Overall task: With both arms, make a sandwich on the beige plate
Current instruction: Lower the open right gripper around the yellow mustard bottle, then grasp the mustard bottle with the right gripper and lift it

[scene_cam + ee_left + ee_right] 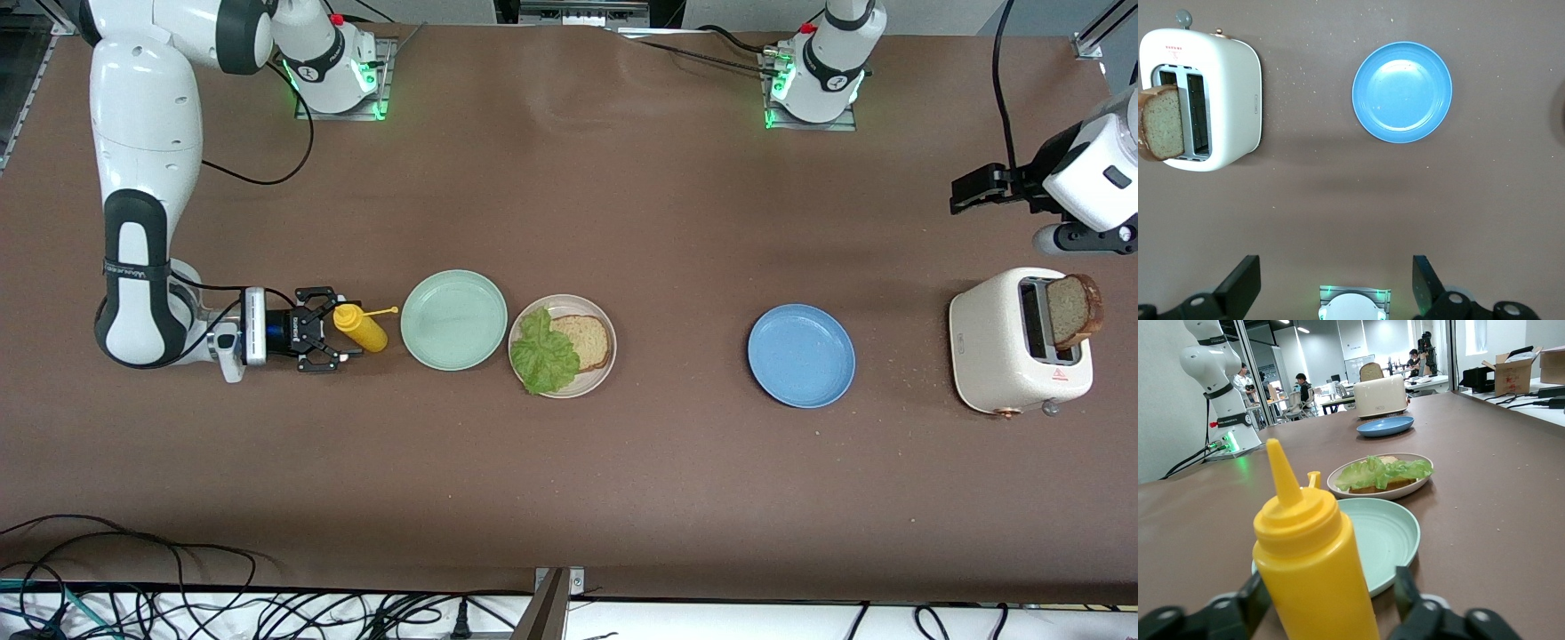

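- Plate (pixel 606 363), beige, sits mid-table between a mint plate (pixel 453 319) and a blue plate (pixel 801 356); the mint one lies just beside it toward the right arm's end, the blue one well apart toward the left arm's end.
- On the beige plate lies one bread slice (pixel 586 341) with a lettuce leaf (pixel 544 353) over part of it. The leaf is on top and uncovered.
- A second slice (pixel 1073 309) stands up out of a slot of the cream toaster (pixel 996 351) at the left arm's end of the table, leaning a little.
- A yellow squeeze bottle (pixel 359 327) stands just beside the mint plate, toward the right arm's end, its cap hanging off on a strap.
- Right gripper (pixel 331 340) is low at the table, reaching sideways, with the bottle between its fingers (pixel 1408 590). The fingers are spread on either side of the bottle; whether they press on it I cannot tell.
- Left gripper (pixel 1337 283) is up in the air over the table near the toaster, between the toaster and the left arm's base. Its fingers stand wide apart and hold nothing.
- The left wrist view looks down on the toaster with its slice and on the blue plate.
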Controlling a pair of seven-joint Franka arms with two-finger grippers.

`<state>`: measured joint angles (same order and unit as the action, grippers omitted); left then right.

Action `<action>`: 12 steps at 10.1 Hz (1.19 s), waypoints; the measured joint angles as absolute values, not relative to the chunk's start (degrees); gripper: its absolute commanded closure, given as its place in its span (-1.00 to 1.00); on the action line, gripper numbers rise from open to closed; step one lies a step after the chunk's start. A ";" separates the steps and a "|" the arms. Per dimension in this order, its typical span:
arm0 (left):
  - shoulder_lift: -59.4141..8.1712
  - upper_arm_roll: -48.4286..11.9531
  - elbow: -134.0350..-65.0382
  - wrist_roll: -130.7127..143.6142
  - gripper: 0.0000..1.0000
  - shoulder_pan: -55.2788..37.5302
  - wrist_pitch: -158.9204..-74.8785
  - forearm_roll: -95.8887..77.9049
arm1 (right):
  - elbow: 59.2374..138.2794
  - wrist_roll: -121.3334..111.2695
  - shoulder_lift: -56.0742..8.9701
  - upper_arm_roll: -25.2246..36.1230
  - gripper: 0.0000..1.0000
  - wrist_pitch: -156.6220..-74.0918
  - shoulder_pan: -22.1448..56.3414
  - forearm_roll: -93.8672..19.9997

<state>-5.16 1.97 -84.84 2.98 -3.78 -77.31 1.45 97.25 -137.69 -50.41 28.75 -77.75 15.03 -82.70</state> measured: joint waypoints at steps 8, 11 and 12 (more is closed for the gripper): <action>-5.17 1.83 -84.84 2.98 -1.00 -3.86 -77.31 1.45 | 88.31 -120.86 -50.19 28.75 1.00 -77.72 15.30 -81.42; -5.17 1.83 -84.84 2.98 -1.00 -3.87 -77.31 1.45 | 77.43 -101.61 -49.76 28.76 1.00 -79.90 16.35 -73.40; -5.17 1.83 -84.84 2.98 -1.00 -3.86 -77.31 1.45 | 75.16 -95.49 -49.75 28.75 1.00 -81.24 17.62 -71.15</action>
<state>-5.17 1.83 -84.84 2.98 -3.86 -77.31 1.45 75.16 -95.49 -49.75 28.75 -81.24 17.62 -71.15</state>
